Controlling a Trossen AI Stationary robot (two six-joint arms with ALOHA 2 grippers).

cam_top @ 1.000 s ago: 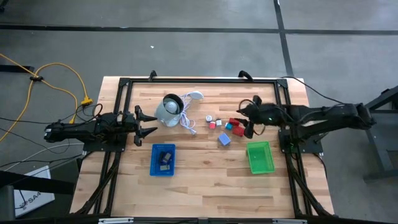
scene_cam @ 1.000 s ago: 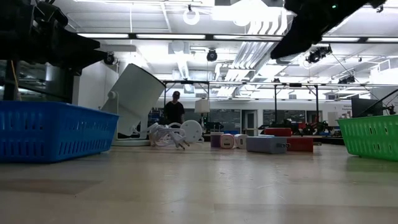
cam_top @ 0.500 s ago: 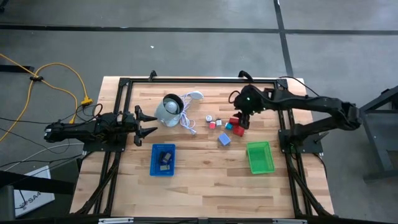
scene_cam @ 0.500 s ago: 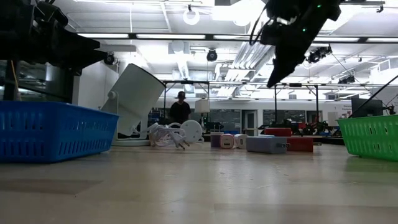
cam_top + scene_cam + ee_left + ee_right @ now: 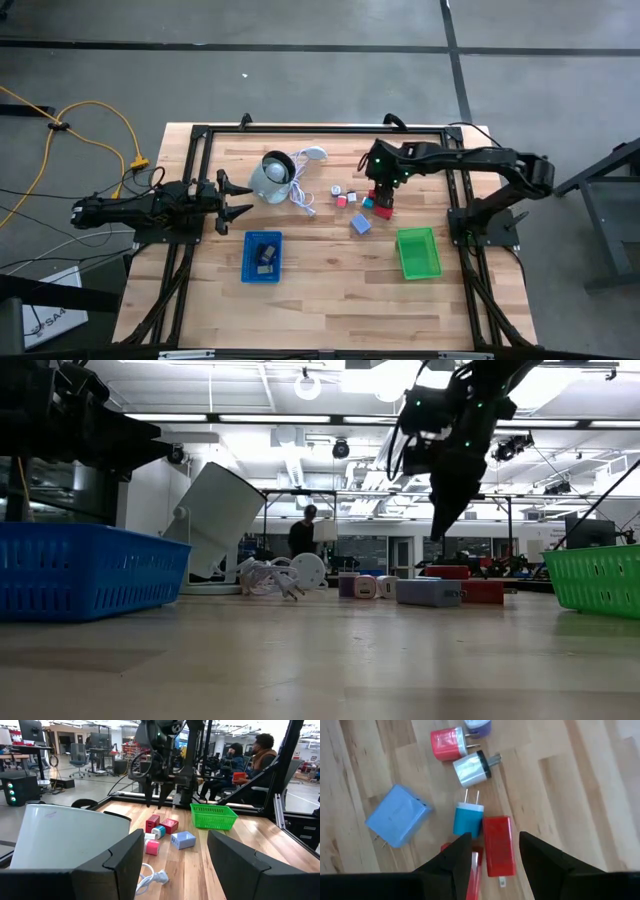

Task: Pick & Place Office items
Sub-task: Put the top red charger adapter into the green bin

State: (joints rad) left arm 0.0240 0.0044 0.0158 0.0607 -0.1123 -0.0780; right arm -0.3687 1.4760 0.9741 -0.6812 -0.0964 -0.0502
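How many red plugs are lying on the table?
2 show clearly. One red plug lies straight under the right gripper, beside the teal plug. The second red plug lies next to it, half hidden by a finger. The pink one is not counted.

Workshop hall, open plan, lit from overhead.

The grey concrete floor (image 5: 300, 80) carries dark seam lines; a yellow cable (image 5: 90, 120) trails across it beside the wooden table (image 5: 320, 290). The ceiling (image 5: 300, 400) shows exposed ducts and strip lights. A person (image 5: 303, 536) stands far back among desks. Office chairs (image 5: 77, 757) and monitors (image 5: 30, 729) line one side; two seated people (image 5: 250, 757) are behind the table frame.
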